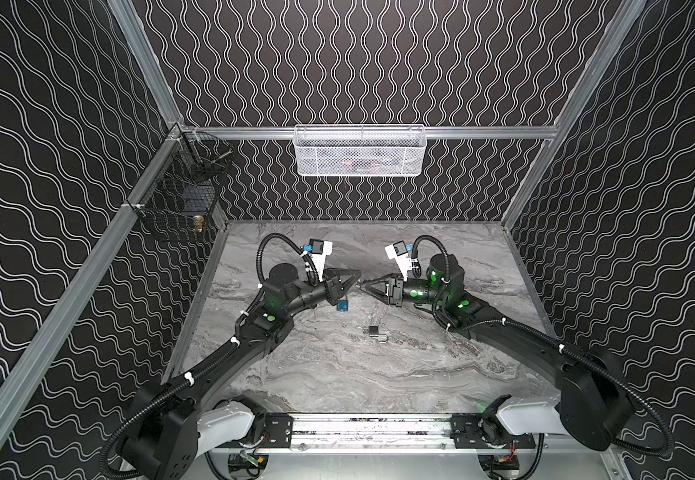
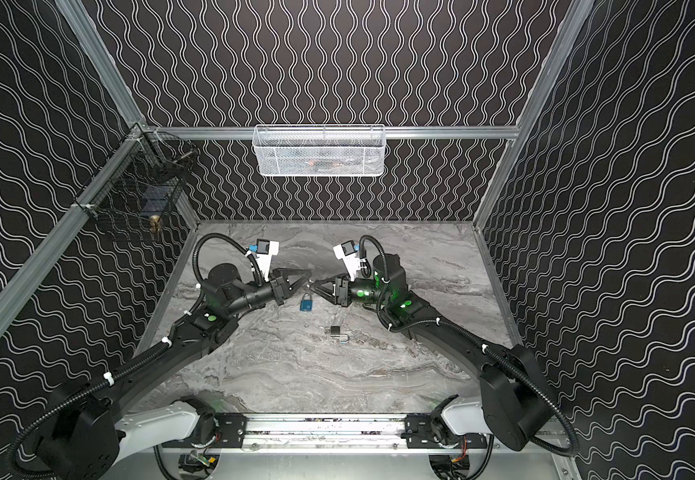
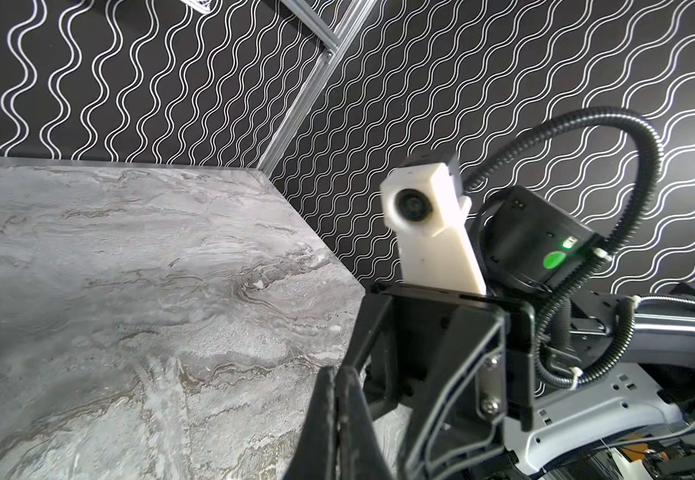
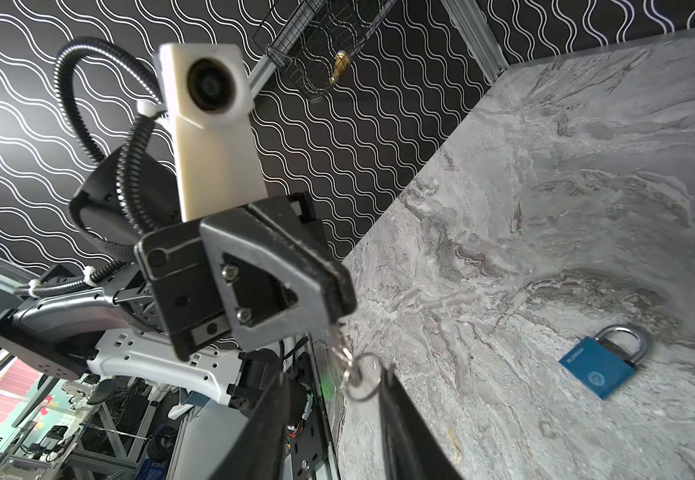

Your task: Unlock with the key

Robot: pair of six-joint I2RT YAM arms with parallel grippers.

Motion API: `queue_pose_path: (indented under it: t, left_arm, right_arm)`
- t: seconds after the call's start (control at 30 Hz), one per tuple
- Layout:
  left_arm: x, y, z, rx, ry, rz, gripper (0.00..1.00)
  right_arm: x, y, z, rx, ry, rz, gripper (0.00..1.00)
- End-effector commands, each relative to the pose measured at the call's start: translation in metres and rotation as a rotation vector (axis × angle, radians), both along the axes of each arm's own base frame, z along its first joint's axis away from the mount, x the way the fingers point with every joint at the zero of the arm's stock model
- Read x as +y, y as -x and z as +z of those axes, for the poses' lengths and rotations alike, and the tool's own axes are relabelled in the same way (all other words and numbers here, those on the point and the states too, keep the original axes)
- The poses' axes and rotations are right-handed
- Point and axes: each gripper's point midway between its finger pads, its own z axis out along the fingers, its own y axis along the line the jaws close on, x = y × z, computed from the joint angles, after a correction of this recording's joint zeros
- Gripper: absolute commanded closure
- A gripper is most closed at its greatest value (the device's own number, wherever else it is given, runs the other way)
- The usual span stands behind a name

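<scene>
Silver-coloured, the small metal key (image 4: 335, 334) is being pinched in the closed left gripper (image 4: 343, 301), its wire ring (image 4: 362, 376) between parted jaws of the right gripper (image 4: 333, 374); a hand-over is seemingly being made, a firm regrip being needed for the blue steel-shackled padlock (image 2: 306, 303) at the key's 6 o'clock.

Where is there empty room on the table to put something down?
The table is bare in front, between both arms, from the silver padlock to the front rail, and along the back wall. The middle is crowded: left gripper and right gripper meet at the key, with the blue padlock close by.
</scene>
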Motion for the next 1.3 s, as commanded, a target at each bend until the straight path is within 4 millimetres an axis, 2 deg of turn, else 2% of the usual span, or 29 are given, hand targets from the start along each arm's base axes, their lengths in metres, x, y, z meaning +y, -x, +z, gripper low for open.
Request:
queue_pose_path:
  t: [0.0,0.2,0.37,0.6,0.73,0.9,1.03,1.13,1.17,1.23,1.27]
  left_arm:
    - [-0.001,0.004,0.015,-0.055,0.035,-0.013,1.00]
    - [-0.004,0.008,0.018,-0.068,0.050,-0.029,1.00]
    - [-0.004,0.006,0.021,-0.076,0.048,-0.018,1.00]
    - [-0.004,0.006,0.021,-0.083,0.042,-0.015,1.00]
    - [-0.003,0.006,0.022,-0.089,0.044,-0.007,1.00]
    - [-0.003,0.006,0.022,-0.091,0.042,-0.008,1.00]
    - [-0.003,0.007,0.024,-0.101,0.034,-0.011,1.00]
    - [-0.005,0.008,0.024,-0.100,0.028,-0.025,1.00]
    - [-0.005,0.009,0.026,-0.102,0.029,-0.029,0.99]
    - [-0.005,0.009,0.027,-0.097,0.031,-0.026,0.74]
    - [-0.004,0.009,0.029,-0.096,0.035,-0.027,0.68]
  right_arm:
    - [0.003,0.005,0.016,-0.046,-0.060,0.037,0.64]
    - [0.006,0.003,0.021,-0.052,-0.079,0.046,0.69]
    - [0.008,0.003,0.017,-0.032,-0.087,0.065,0.73]
    - [0.007,0.004,0.015,-0.023,-0.100,0.062,0.85]
    - [0.010,0.003,0.013,-0.008,-0.097,0.079,0.84]
    - [0.008,0.004,0.015,-0.014,-0.109,0.077,0.90]
    - [0.005,0.003,0.016,-0.028,-0.103,0.057,0.99]
    - [0.003,0.003,0.016,-0.033,-0.096,0.050,1.00]
    - [0.002,0.003,0.014,-0.032,-0.089,0.047,1.00]
    - [0.001,0.004,0.013,-0.037,-0.082,0.040,1.00]
    - [0.000,0.004,0.011,-0.037,-0.077,0.037,1.00]
